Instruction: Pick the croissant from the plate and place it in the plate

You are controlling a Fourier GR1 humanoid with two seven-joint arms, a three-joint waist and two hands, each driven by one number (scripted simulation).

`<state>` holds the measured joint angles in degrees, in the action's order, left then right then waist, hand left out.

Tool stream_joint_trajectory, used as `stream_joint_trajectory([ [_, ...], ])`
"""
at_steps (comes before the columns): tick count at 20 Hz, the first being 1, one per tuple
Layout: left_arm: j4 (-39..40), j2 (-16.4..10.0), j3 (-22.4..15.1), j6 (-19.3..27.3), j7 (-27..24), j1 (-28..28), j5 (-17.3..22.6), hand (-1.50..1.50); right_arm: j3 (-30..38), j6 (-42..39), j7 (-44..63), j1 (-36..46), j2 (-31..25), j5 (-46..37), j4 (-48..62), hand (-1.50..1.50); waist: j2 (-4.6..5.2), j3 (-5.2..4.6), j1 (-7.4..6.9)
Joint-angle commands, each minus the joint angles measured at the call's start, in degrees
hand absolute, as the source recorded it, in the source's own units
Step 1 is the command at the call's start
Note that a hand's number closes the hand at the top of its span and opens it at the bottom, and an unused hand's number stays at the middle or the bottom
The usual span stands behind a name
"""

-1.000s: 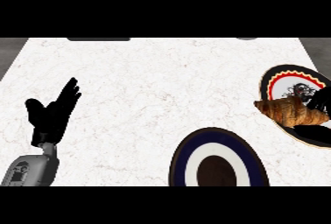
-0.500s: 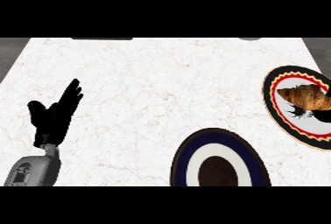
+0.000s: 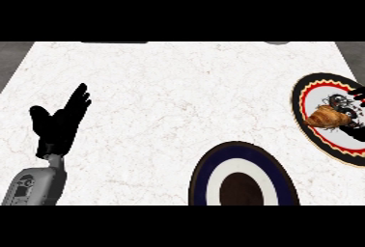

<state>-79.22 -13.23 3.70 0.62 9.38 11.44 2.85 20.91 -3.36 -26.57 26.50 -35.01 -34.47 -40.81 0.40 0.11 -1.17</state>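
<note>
A brown croissant (image 3: 324,117) lies on a patterned plate (image 3: 308,129) with a black, yellow and red rim at the right edge of the counter. Only a small black part of my right hand (image 3: 356,92) shows at the picture's right edge. It sits just beside the croissant's right end, and the rest of it is cut off. A second plate (image 3: 206,176) with dark blue and white rings and a dark centre stands at the lower middle, holding nothing. My left hand (image 3: 58,124) rests open at the left, fingers up.
The white marble counter (image 3: 178,91) stretches between the two plates and my left hand. Its back edge runs along the top, with grey floor showing past the left and right corners.
The croissant looked larger and further left a second ago; it now looks smaller and sits lower on the patterned plate. Less of my right hand shows. My left hand has not moved.
</note>
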Motion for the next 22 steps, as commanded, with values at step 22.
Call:
stream_joint_trajectory([
  [22, -0.44, 3.08, -0.34, 0.93, -3.12, -3.72, -1.87, 0.0, 14.13, -35.85, -2.74, 3.63, -8.43, 29.09, 8.28, -1.5, -0.28, -0.08, 0.9],
])
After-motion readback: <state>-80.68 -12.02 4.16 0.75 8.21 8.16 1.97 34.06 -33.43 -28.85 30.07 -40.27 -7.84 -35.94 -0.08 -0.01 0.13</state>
